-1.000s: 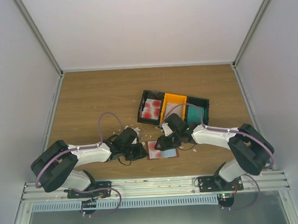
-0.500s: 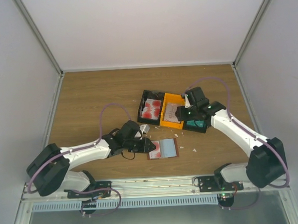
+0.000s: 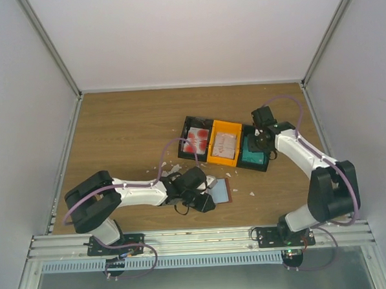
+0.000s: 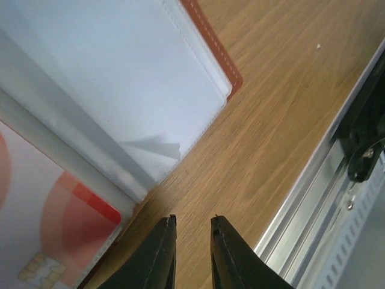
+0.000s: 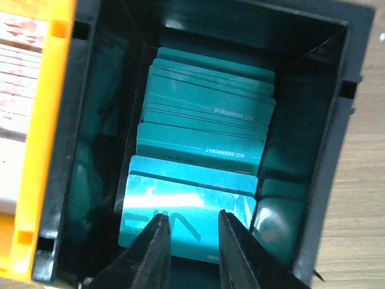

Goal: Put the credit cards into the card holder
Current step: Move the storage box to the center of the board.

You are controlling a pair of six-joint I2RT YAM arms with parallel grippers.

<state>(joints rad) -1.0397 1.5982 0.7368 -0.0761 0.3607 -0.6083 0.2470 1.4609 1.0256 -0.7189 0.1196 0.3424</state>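
Near the front edge of the table (image 3: 115, 142), centre: card holder (image 3: 221, 191), brown, lying open and flat, pale blue pocket up, one half hidden beneath the left gripper (image 4: 192, 224). On or in its other half (which of the two, not clear): red-blotched card (image 4: 54, 235), chip showing.

Left gripper: fingers a narrow slit apart, nothing between them, tips low over bare wood just off the holder's edge.

Right gripper (image 5: 191, 215): poised over the second black tray (image 5: 325, 150), fingers partly open above the frontmost of the teal cards (image 5: 204, 150), nothing visibly gripped.

Hazards, as judged:
- two teal cards pinched together, owing to tight stacking;
- thin card slipping from the fingers on the way across, owing to a shallow edge hold;
- finger catching the tray wall, owing to little room beside the stack;
- holder nudged or folded shut by the left gripper — nothing pinning it down.

Tally:
- card holder: one.
- trays: three, in a row behind the holder, touching — first black tray (image 3: 182, 142), orange tray (image 3: 225, 124), second black tray.
- red-blotched cards (image 3: 196, 141): one stack in the first black tray, number not countable; one more at the holder.
- pinkish-beige cards (image 3: 224, 145): one stack in the orange tray, not countable.
- teal cards: ten or so edges showing.
- white scraps (image 3: 173, 166): several, scattered beside the holder.
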